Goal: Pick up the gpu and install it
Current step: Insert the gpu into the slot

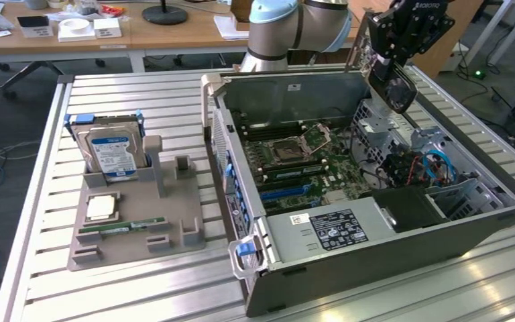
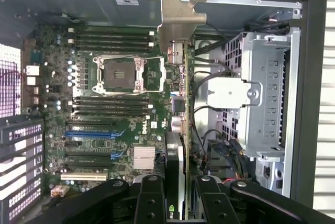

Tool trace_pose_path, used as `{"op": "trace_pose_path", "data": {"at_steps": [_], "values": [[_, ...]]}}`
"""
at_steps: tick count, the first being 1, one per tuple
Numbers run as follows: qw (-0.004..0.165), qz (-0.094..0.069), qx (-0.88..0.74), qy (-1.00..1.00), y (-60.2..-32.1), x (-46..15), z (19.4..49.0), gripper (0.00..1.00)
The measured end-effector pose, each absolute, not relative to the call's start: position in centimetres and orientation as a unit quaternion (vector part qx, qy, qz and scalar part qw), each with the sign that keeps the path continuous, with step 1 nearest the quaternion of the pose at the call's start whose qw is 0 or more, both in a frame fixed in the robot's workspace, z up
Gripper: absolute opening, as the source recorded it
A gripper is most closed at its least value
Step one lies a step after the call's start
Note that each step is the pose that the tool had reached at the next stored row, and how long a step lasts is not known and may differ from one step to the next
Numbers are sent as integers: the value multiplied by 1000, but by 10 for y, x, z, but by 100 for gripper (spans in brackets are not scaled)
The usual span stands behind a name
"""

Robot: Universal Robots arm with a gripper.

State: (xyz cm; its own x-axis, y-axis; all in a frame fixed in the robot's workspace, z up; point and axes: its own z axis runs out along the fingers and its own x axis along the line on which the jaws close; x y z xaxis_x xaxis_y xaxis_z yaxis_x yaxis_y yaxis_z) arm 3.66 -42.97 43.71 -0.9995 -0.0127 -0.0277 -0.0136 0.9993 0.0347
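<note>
Black two-fingered pincer (image 2: 175, 185), partly closed, clamps the gpu (image 2: 180, 93), a thin green circuit-board card seen edge-on with a silver metal end bracket; the card hangs in the air over the open grey metal computer case (image 1: 374, 268), whose floor carries a green motherboard (image 2: 120, 130); beside the case on the slatted metal tabletop (image 1: 150, 288), a grey moulded tray (image 1: 132, 251) holds an upright silver hard drive with blue label (image 1: 112, 155), a square processor chip (image 1: 102, 206) and a narrow green RAM stick (image 1: 123, 228).
</note>
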Motion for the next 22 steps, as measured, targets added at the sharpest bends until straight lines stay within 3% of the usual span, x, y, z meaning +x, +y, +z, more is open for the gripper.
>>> {"op": "trace_pose_path", "data": {"at_steps": [22], "values": [[10,18,-192,981,-430,37,436,27]]}}
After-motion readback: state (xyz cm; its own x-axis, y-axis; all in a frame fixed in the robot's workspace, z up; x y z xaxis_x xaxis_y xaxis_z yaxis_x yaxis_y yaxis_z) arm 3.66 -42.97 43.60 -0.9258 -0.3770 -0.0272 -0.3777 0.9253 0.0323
